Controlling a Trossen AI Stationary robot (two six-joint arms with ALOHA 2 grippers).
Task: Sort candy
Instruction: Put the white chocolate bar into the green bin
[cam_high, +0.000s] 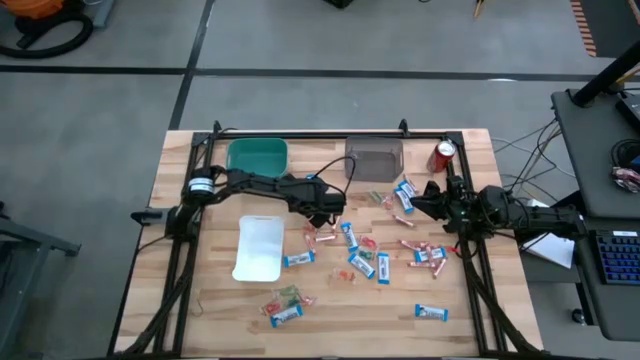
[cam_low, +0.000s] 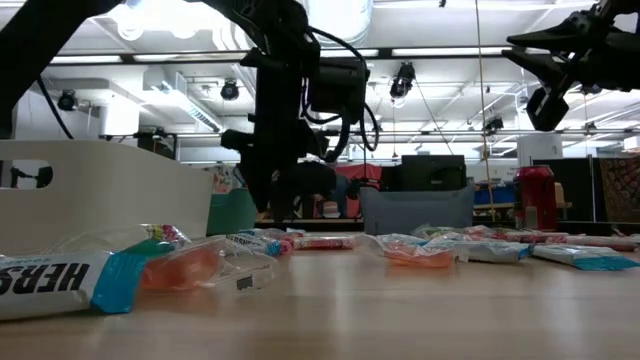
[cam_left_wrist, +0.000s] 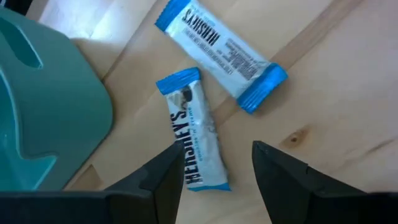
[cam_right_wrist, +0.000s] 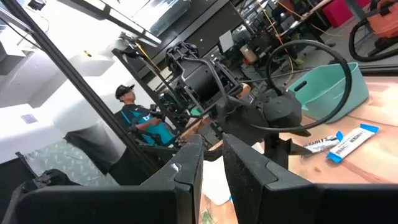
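Observation:
Candy lies scattered over the wooden table (cam_high: 200, 310): blue-and-white bars, pink sticks and small red, orange and green pieces. My left gripper (cam_high: 328, 214) hangs open near the table's middle, pointing steeply down. In the left wrist view its fingers (cam_left_wrist: 166, 177) stand on either side of the near end of a blue-and-white bar (cam_left_wrist: 193, 134) that lies flat on the wood, close beside one finger. A second blue-and-white bar (cam_left_wrist: 221, 53) lies just beyond it. My right gripper (cam_right_wrist: 212, 152) waits at the right edge, raised, with a narrow gap and nothing between its fingers.
A green bin (cam_high: 257, 157) and a grey bin (cam_high: 374, 158) stand along the far edge, with a red can (cam_high: 444, 153) at the far right. A white tray (cam_high: 258, 247) lies left of the candy. The green bin's wall (cam_left_wrist: 50, 118) is close to my left gripper.

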